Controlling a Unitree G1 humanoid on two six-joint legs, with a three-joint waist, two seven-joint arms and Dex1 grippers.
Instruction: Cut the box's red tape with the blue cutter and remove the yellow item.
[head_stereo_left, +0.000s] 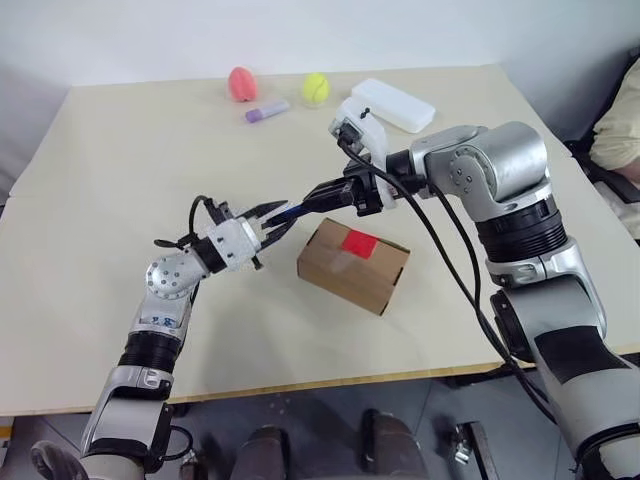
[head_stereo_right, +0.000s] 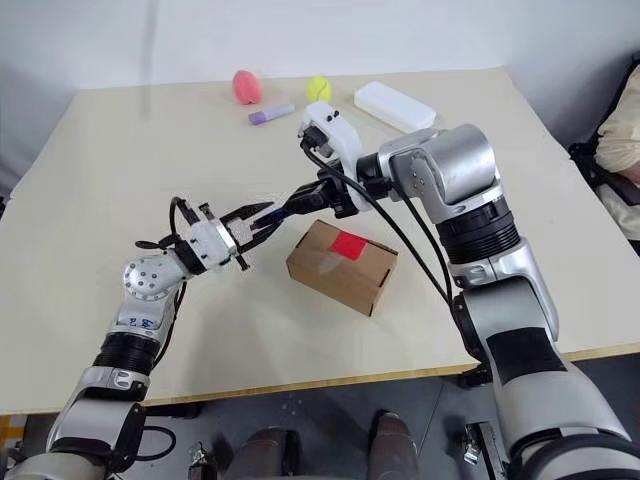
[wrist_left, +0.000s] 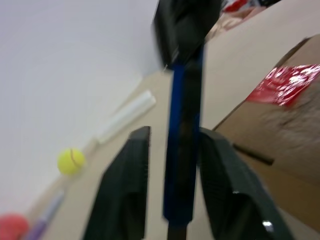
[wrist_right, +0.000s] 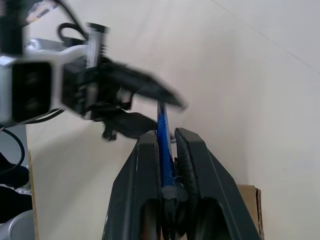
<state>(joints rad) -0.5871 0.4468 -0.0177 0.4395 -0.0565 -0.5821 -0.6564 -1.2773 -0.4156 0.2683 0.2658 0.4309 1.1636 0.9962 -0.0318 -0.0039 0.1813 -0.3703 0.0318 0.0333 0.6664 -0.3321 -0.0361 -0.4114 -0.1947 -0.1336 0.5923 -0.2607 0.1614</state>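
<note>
The box (head_stereo_left: 353, 265) sits on the table (head_stereo_left: 120, 180), near its middle and toward the front edge. The red tape (head_stereo_left: 358, 242) lies on the box's top face. Above the table, just left of the box, the blue cutter (head_stereo_left: 292, 212) hangs between the left gripper (head_stereo_left: 274, 222) and the right gripper (head_stereo_left: 318, 197), the left gripper to its left, the right gripper to its right and slightly farther back. Along the table's far edge, from left to right: an egg-shaped object (head_stereo_left: 241, 84), a marker-like tube (head_stereo_left: 267, 111) slightly forward of it, a tennis ball (head_stereo_left: 315, 88), and a rectangular case (head_stereo_left: 394, 104).
</note>
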